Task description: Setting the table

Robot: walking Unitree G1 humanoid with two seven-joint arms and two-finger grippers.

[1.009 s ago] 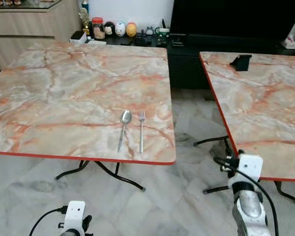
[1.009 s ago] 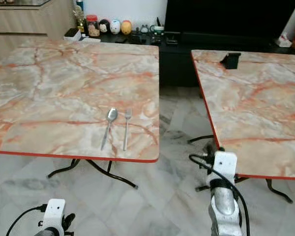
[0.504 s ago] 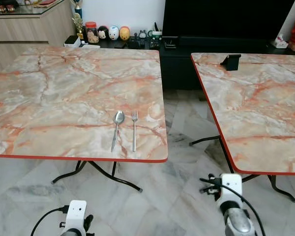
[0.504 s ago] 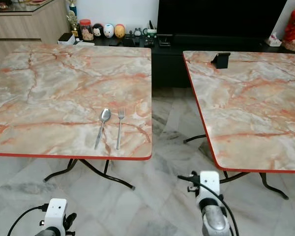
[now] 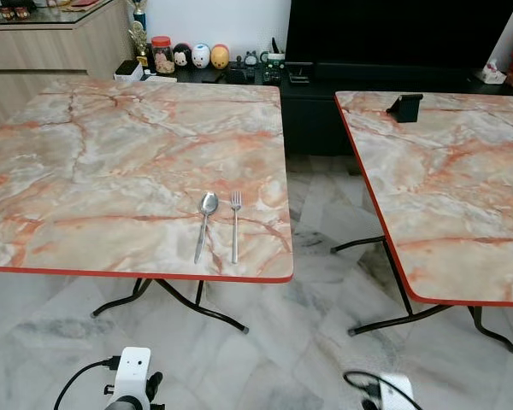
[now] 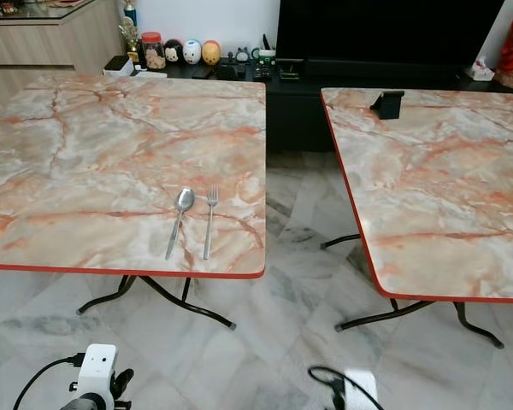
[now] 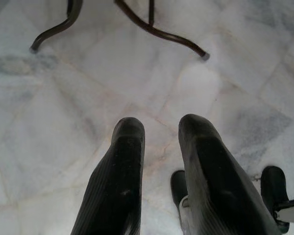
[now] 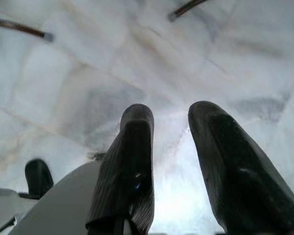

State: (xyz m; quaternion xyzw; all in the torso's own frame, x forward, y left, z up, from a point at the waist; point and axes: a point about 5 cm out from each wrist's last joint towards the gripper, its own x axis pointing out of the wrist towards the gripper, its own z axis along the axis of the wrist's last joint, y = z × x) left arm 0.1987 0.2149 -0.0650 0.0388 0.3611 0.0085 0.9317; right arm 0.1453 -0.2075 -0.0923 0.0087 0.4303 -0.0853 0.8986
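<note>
Two pieces, spoon (image 5: pixel 205 224) and fork (image 5: pixel 235 225), lie near the table's (image 5: pixel 85 171) front edge; both grippers, left (image 7: pixel 159 128) and right (image 8: pixel 171 117), hang narrowly parted, empty. Fetching more tableware likely follows.

Both arms hang low — left pincer (image 7: pixel 159 129) and right pincer (image 8: pixel 169 117) parted.

A home living room: 2 marble-look tables (image 5: pixel 111 162), television (image 5: pixel 402 30), figurines (image 5: pixel 197 55).

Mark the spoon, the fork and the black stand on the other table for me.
spoon (image 5: pixel 209 203), left eye view, on its bowl.
fork (image 5: pixel 235 231), left eye view, on the handle.
black stand (image 5: pixel 405 108), left eye view, on its front face.
</note>
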